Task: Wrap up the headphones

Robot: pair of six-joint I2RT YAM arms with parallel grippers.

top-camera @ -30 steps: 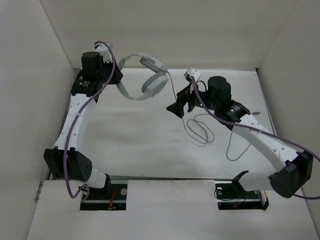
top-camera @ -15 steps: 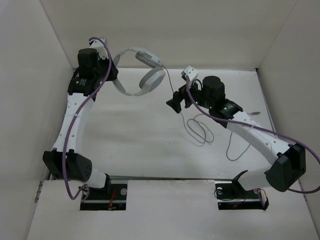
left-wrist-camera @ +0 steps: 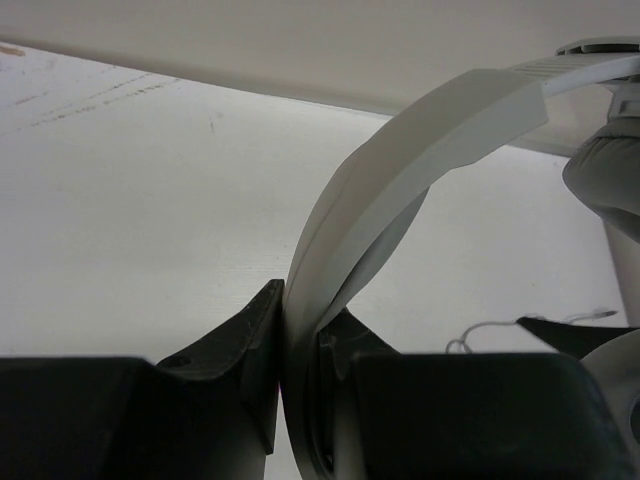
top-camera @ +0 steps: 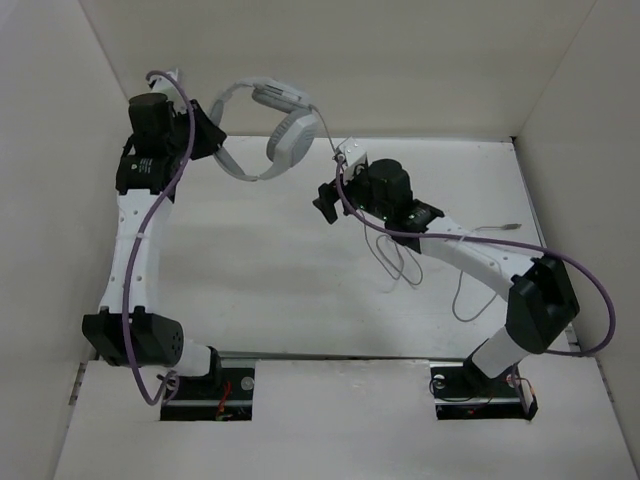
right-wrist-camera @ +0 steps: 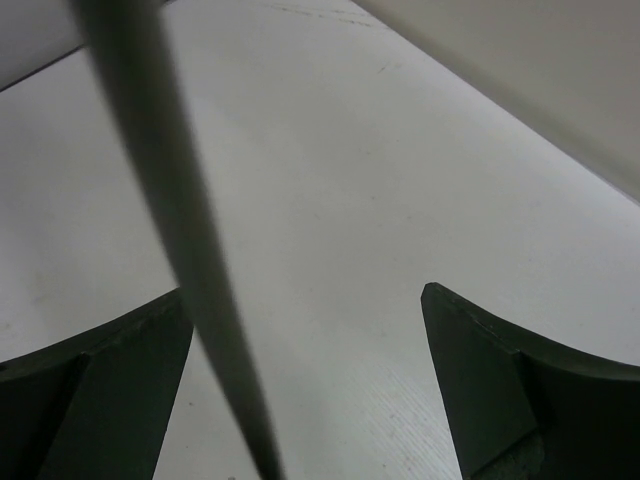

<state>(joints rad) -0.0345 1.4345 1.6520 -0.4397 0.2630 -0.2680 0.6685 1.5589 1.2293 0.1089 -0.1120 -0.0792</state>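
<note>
Left gripper (top-camera: pixel 208 135) clamped on headphones (top-camera: pixel 286 140) by the headband (left-wrist-camera: pixel 400 170), far left, right gripper (top-camera: pixel 325 200) spread wide, empty, cable (top-camera: pixel 398 270) trailing right

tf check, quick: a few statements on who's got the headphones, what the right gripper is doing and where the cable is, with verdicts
1. The left gripper is shut on the headband of the headphones. True.
2. The headphones lie flat on the table. False: they are held up by the headband in the left gripper, near the back wall.
3. The right gripper is open. True.
4. The right gripper is clamped on an earcup. False: its jaws stand wide apart and grip nothing; only a thin blurred strand crosses its view.
5. Part of the cable lies looped on the table. True.
</note>
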